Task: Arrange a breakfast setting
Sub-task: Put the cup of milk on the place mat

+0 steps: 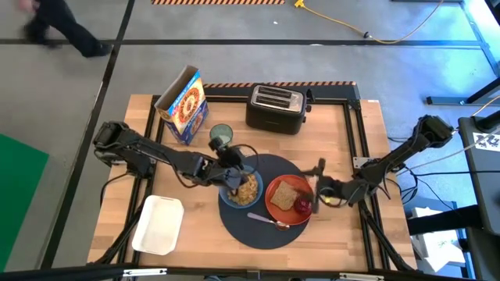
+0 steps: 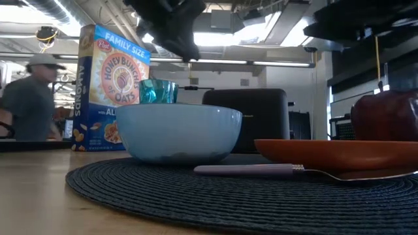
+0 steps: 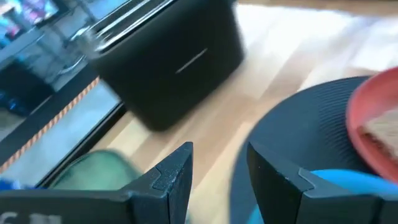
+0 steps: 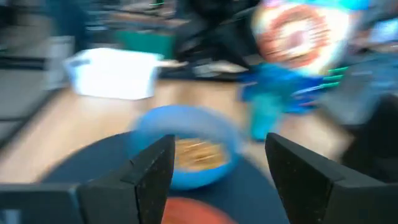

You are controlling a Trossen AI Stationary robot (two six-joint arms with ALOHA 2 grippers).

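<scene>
Left gripper (image 1: 234, 173) is over the bowl's (image 1: 240, 190) far rim, fingers (image 3: 171, 177) apart, gripping nothing. Right gripper (image 1: 316, 190) sits at the plate's (image 1: 287, 200) right edge beside the apple (image 1: 301, 205); fingers spread wide, empty. Mat (image 1: 262, 228) is centre-front on the table (image 1: 344, 133). Bowl sits on its left half with cereal inside, plate on its right half with toast (image 1: 286, 193) and the apple. Spoon (image 1: 268, 219) lies on the mat in front, between bowl and plate, bowl end near the plate. Glass (image 1: 221, 134) stands off the mat, behind the bowl, next to the cereal box (image 1: 183, 104). Toaster (image 1: 275, 108) at the back. White tub (image 1: 158, 225) front-left, well apart from the mat.
</scene>
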